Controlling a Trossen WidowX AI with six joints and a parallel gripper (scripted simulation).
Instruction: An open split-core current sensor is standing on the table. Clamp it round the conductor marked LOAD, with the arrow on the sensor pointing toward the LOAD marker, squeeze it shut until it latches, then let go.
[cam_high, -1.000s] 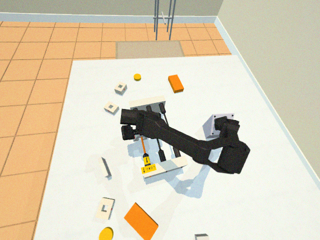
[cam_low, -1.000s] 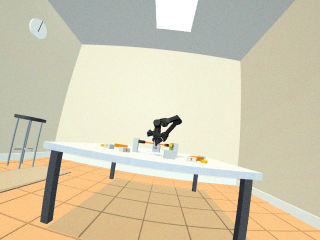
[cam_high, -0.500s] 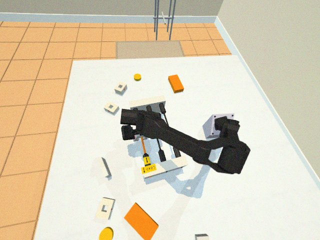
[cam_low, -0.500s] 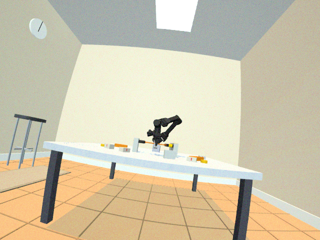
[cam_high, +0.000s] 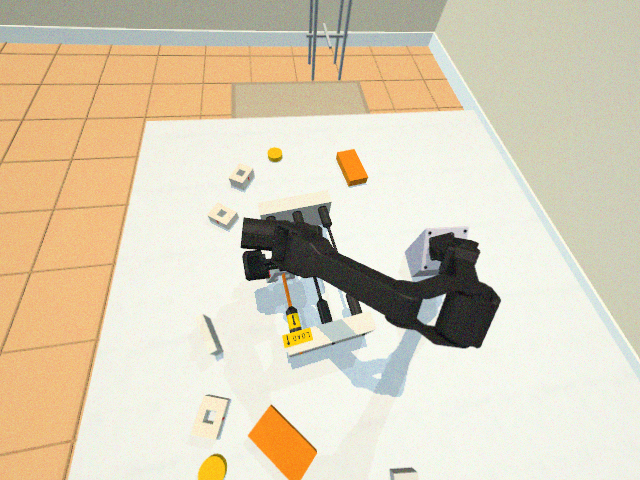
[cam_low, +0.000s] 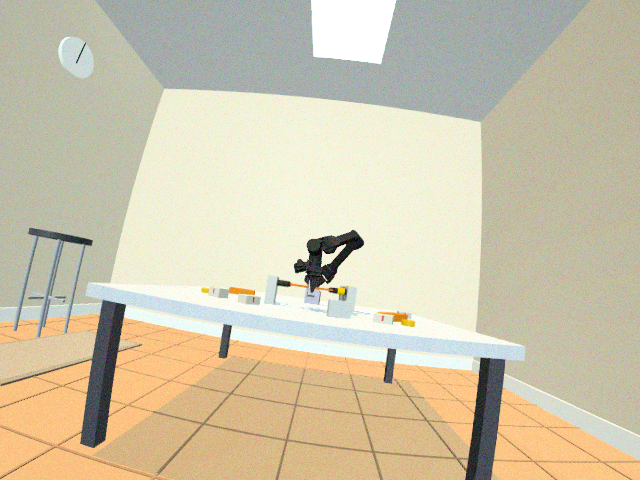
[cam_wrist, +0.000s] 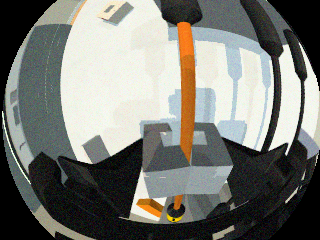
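Grey sensor (cam_wrist: 215, 172) clamped between black fingers, one each side; orange conductor (cam_wrist: 188, 100) (cam_high: 286, 291) (cam_low: 325, 289) runs through its middle. Whether the two halves are latched: cannot tell. Arrow on sensor: not made out.

Positions relative to the stand's LOAD end block (cam_high: 336, 335):
- Yellow LOAD marker (cam_high: 297, 338) on its top, at the orange conductor's end.
- Sensor between this block and the opposite end block (cam_high: 294, 204), up on the conductor, above the white worktop (cam_high: 170, 289) (cam_low: 289, 315).
- Two black conductors beside the orange one, both reaching the block.
- Large orange slab (cam_high: 283, 443) beyond the block, away from the arm (cam_high: 361, 284) (cam_low: 336, 248).
- Small orange block (cam_high: 352, 167) well apart, past the opposite end block.
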